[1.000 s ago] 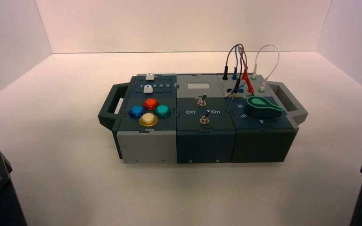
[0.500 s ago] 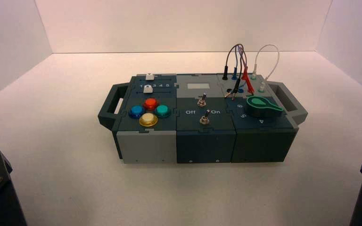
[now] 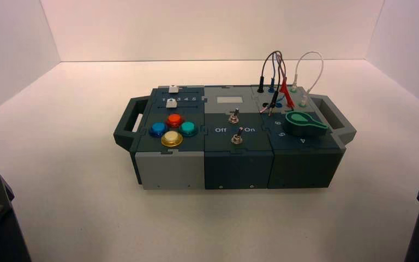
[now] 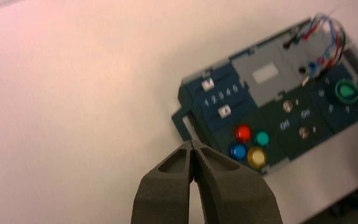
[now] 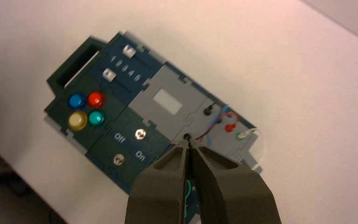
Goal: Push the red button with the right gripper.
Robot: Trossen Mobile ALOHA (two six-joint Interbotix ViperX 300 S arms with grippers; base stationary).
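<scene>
high camera looks down; both wrist views share the box [image 3: 234, 136].

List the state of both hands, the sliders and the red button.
Right hand: shut, away from the red button.
Left hand: shut, idle off the box's slider end.
Red button: untouched.
Both white sliders: near the 1 end.

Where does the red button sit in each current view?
High view: left of centre, the rear one of four buttons.
Left wrist view: right of centre, beyond the tool's tip.
Right wrist view: left part of the picture, next to the blue button.
Shared landmark: the yellow button.
</scene>
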